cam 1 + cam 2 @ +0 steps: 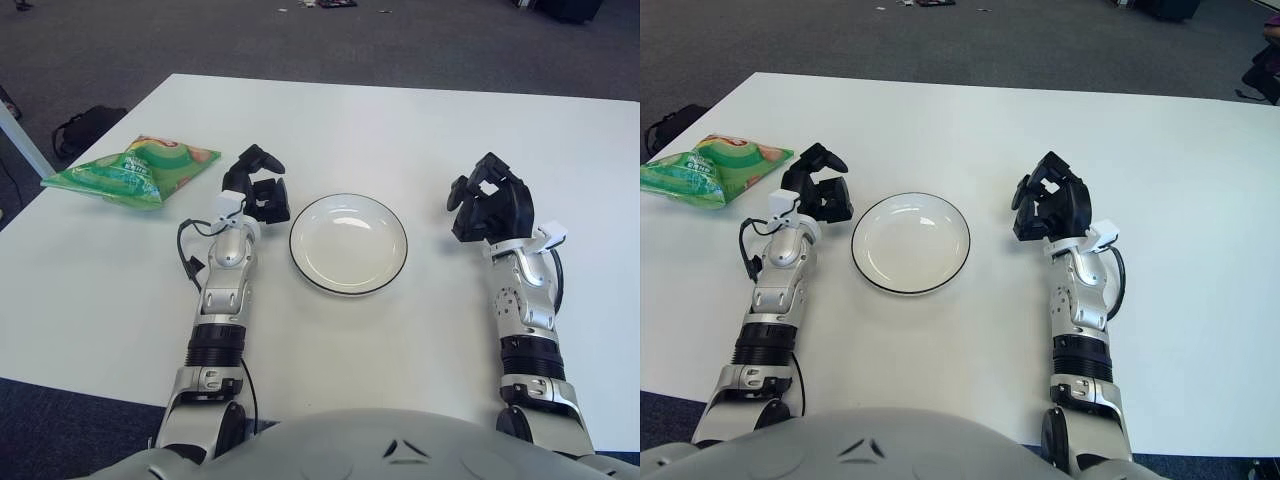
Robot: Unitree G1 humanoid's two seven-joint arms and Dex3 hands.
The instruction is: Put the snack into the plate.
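A green snack bag [135, 170] lies flat on the white table [380, 120] at the far left. An empty white plate with a black rim [348, 242] sits in the middle. My left hand [257, 186] hovers between the bag and the plate, just left of the plate's rim, with fingers loosely curled and holding nothing. My right hand [488, 208] rests to the right of the plate, fingers relaxed and empty.
The table's left edge runs close past the snack bag. A dark bag [85, 128] lies on the grey carpet beyond the left edge. A white table leg [22, 140] stands at the far left.
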